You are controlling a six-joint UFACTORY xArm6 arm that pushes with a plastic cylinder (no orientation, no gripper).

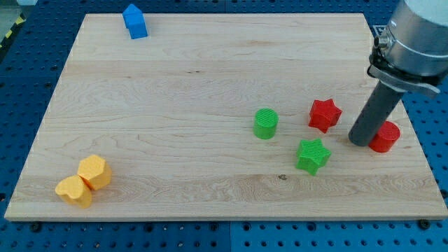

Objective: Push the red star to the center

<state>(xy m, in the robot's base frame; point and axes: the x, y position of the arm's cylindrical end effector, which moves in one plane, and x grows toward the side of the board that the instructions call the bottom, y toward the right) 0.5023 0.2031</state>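
The red star (325,114) sits on the bench (175,105) toward the view's right, just right of the green cylinder (265,123) and above the green star (312,155). The arm carries no jaws — only a rod, whose tip (360,142) rests to the star's lower right, seemingly touching the red cylinder (386,136). The star looks light and stiff — likely to spin unless pushed squarely on its right side.

a blue block (135,21) is seen top left, two touching yellow blocks (84,182) bottom left, a green cylinder (266,123), green star (312,155) and red cylinder (385,136) at right.
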